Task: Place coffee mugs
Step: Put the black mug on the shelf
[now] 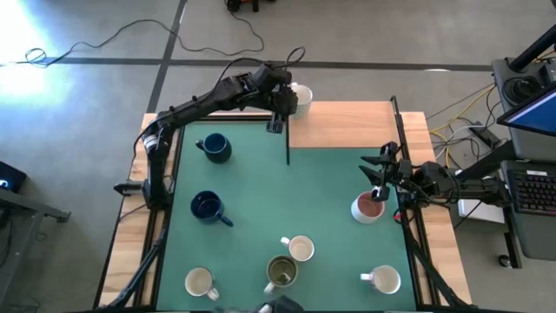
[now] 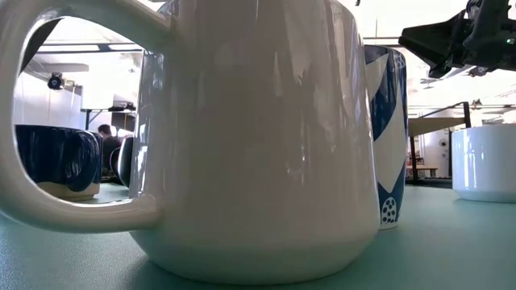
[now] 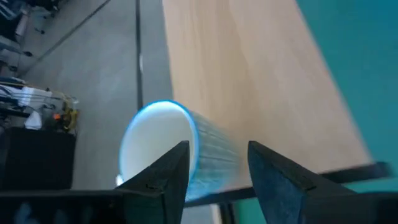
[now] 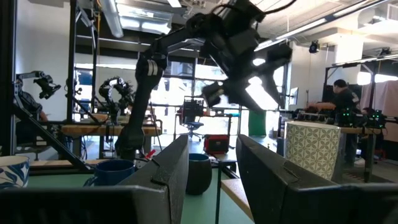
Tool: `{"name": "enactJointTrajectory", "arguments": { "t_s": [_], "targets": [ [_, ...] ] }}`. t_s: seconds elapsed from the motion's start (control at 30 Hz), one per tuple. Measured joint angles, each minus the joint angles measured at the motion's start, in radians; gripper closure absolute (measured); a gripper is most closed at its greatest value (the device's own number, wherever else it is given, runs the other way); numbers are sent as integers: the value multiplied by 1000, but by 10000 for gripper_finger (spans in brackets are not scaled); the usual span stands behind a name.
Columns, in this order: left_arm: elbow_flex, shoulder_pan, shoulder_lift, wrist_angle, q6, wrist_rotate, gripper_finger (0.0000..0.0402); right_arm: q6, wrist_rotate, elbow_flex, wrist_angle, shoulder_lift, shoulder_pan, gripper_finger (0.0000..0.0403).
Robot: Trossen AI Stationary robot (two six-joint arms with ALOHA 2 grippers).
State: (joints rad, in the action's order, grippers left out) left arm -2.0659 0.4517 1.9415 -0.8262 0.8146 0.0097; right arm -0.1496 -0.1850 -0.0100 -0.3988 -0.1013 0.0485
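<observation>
Left gripper (image 1: pixel 291 96) at table's (image 1: pixel 347 117) far edge, fingers (image 3: pixel 165 171) part open near white mug (image 1: pixel 301 94), which sits on bare wood. Right gripper (image 1: pixel 380 176) part open, empty, just above pink-lined mug (image 1: pixel 367 208) nr right edge. Two navy mugs (image 1: pixel 214 147) on mat's left; olive mug (image 1: pixel 281 272) and three cream mugs (image 1: pixel 300 249) along near side.

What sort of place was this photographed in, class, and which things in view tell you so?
Most likely a robotics lab or workshop. A green-matted wooden table stands on a bare concrete floor with loose trailing cables, further dark robot arms on benches show in the room behind, and computer gear sits beside the table.
</observation>
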Motion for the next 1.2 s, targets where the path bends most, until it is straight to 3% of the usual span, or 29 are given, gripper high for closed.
{"name": "enactJointTrajectory", "arguments": {
  "t_s": [0.33,0.5,0.67,0.97,1.2],
  "targets": [
    [0,-48,-52,-365,-331,7,244,0,0,0,0,0,0,280],
    [41,-93,-106,-445,-455,-40,244,0,0,0,0,0,0,280],
    [233,-114,-210,-403,-557,-77,244,0,0,0,1,0,0,280],
    [716,-117,-485,-112,-691,-100,244,0,0,0,1,0,0,280],
    [888,-117,-589,-137,-911,-161,244,0,0,0,1,0,0,280]
  ]
}}
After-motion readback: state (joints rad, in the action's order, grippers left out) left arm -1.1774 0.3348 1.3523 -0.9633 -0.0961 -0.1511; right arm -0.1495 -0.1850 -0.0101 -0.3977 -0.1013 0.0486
